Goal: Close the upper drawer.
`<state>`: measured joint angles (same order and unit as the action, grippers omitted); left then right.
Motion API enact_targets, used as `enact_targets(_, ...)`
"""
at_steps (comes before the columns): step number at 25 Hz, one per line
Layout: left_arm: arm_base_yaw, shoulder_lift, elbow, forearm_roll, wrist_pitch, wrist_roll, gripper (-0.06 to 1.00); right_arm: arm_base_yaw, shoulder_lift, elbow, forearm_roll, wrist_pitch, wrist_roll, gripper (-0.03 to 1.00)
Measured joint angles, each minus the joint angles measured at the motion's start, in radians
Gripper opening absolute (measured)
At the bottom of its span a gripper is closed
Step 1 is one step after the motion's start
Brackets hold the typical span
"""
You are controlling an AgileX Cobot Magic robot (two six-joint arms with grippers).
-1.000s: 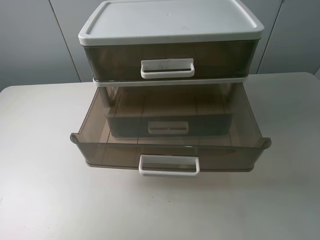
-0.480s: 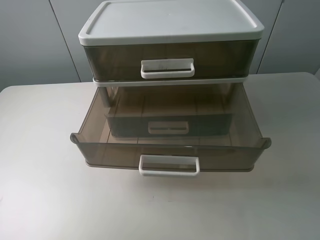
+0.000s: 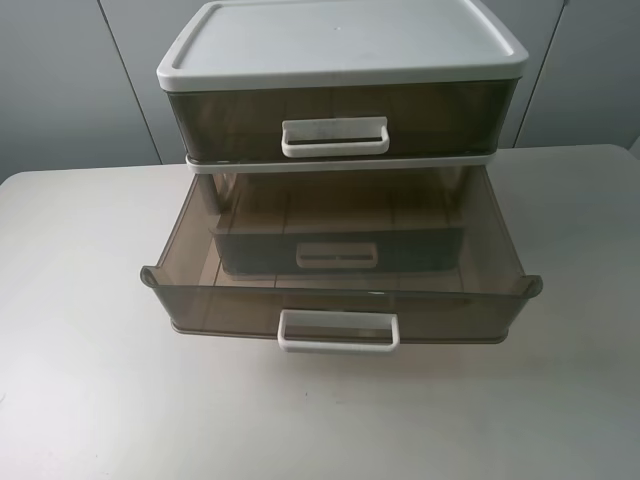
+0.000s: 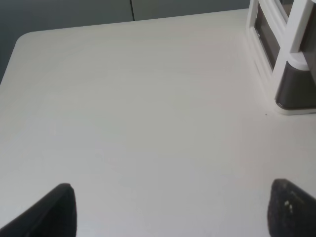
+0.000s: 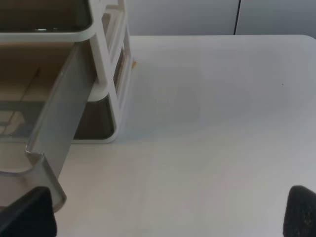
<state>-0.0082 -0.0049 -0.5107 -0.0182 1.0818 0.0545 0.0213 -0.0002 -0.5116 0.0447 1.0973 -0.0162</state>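
The worktop (image 3: 90, 380) is a pale, off-white slab with rounded corners, seen in part from the high camera and from both wrist cameras. Directly on it, toward its far edge and centred across its width, stands a white-topped cabinet (image 3: 340, 45) of smoky-brown translucent drawers. Its white frame and dark base meet the worktop surface at the near corner in the left wrist view, and again in the right wrist view. One pulled-out drawer (image 3: 340, 300) juts forward above the worktop, its white loop handle toward the near edge.
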Motion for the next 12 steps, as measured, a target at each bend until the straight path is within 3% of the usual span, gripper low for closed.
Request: enact_targets(12,0.0,0.0,0.0,0.0,0.0,0.0,0.74,0.0,0.0,0.0,0.0,0.0,0.0,0.7)
